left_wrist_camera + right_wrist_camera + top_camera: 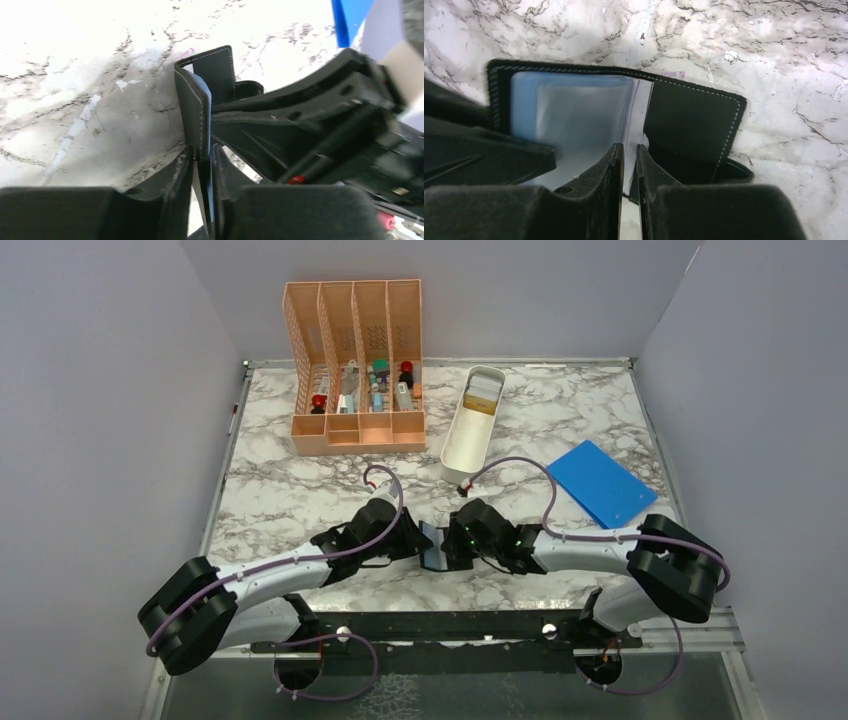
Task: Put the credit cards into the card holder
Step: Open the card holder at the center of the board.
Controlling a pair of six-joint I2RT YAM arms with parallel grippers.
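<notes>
- The card holder [437, 545] is a small black folding wallet with pale stitching along its edges. It sits at the near middle of the worktop [300, 490].
- It is spread open like a book with its inside facing up, its left leaf held raised at its outer edge by the left tool [202, 155]. The right tool [630, 150] is closed on a clear inner sleeve.
- A blue card [524, 95] sits in a clear pocket on one leaf of the holder; the other leaf shows plain black.
- The other credit cards [483, 400], tan and pale, lie stacked at the far end of a white tray [462, 445], well apart from the holder.

Bright glare on marble table [75, 60]; blurry, shadowed wrist close-ups.
</notes>
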